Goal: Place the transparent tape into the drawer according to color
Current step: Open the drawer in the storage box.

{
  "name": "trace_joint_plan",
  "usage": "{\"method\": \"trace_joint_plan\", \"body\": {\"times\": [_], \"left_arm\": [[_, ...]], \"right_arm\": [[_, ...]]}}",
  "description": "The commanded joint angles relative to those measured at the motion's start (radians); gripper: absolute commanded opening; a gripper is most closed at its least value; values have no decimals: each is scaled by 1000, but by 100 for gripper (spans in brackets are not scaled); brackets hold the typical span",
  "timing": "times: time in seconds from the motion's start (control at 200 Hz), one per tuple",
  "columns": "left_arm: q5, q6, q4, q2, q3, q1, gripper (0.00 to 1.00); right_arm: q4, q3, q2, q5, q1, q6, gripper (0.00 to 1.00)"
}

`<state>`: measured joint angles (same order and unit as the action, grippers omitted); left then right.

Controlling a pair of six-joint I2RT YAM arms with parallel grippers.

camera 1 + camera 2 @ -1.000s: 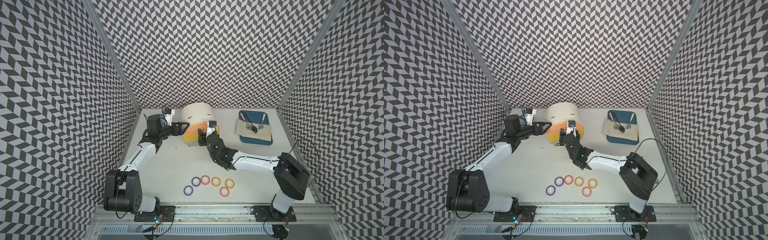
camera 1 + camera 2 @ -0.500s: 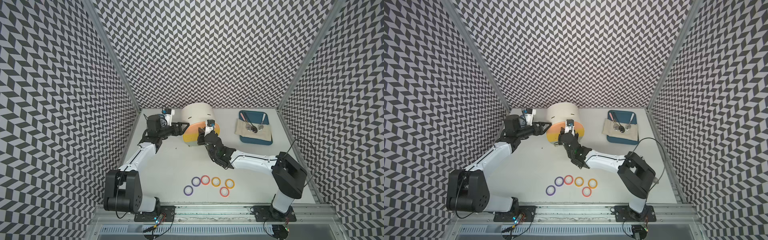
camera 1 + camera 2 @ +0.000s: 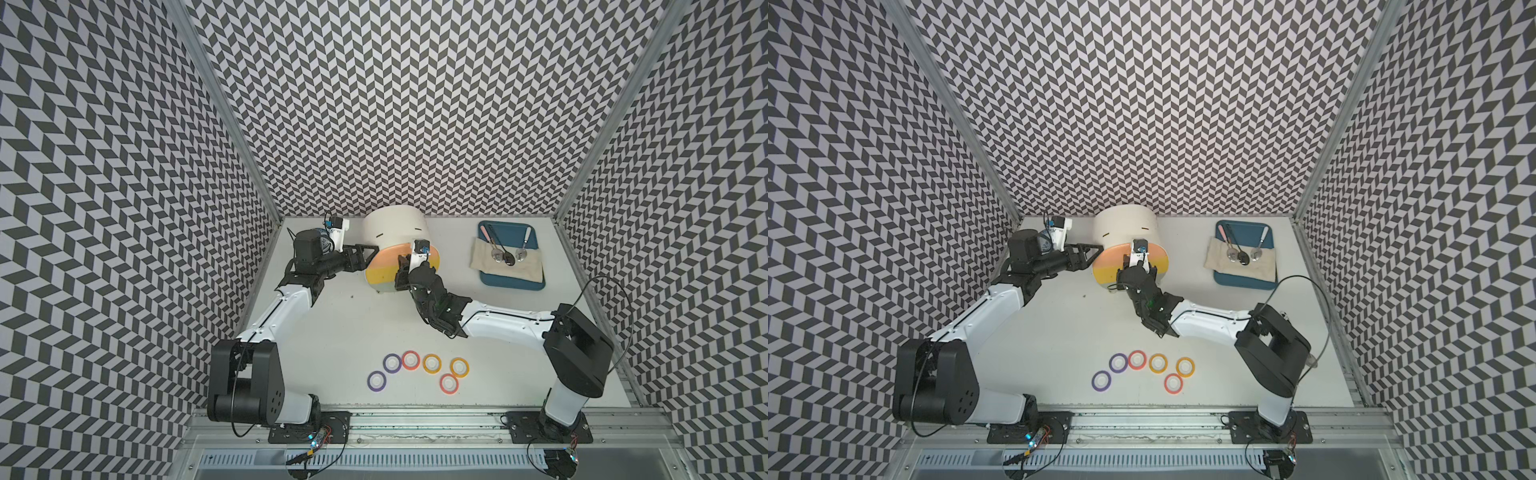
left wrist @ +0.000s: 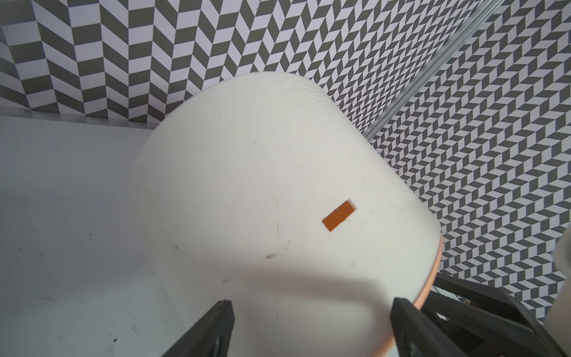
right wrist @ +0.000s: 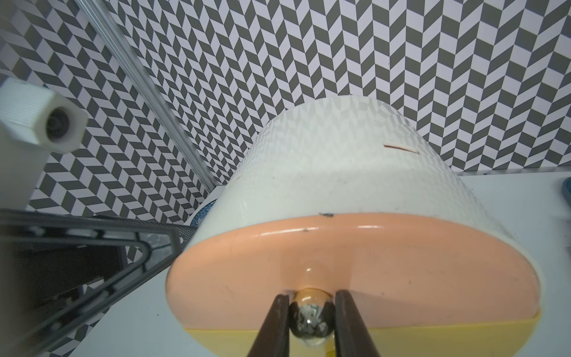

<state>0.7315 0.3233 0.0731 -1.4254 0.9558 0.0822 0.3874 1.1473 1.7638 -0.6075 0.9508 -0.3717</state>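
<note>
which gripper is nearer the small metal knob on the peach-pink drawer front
Right. The right gripper pinches the small metal knob between its jaws; the left gripper stands open at the side wall of the white arch-topped cabinet, away from the knob.

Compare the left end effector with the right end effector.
The left end effector stands wide open; the right end effector is shut on the knob. The left one is at the cabinet's white side; the right one is at the peach drawer front. Both are at the cabinet, away from the tape rings.
</note>
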Motion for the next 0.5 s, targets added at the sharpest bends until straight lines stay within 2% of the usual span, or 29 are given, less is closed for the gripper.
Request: {"method": "trace_joint_plan", "body": {"times": [0.0,0.491], "left_arm": [[14,-27,-54,-15,-14,1,84],[11,-21,-50,-14,-15,1,84]], "right_arm": [[-23,21,2,24,1,-19,9],[-74,-48,-88,35,46,-60,3]]}}
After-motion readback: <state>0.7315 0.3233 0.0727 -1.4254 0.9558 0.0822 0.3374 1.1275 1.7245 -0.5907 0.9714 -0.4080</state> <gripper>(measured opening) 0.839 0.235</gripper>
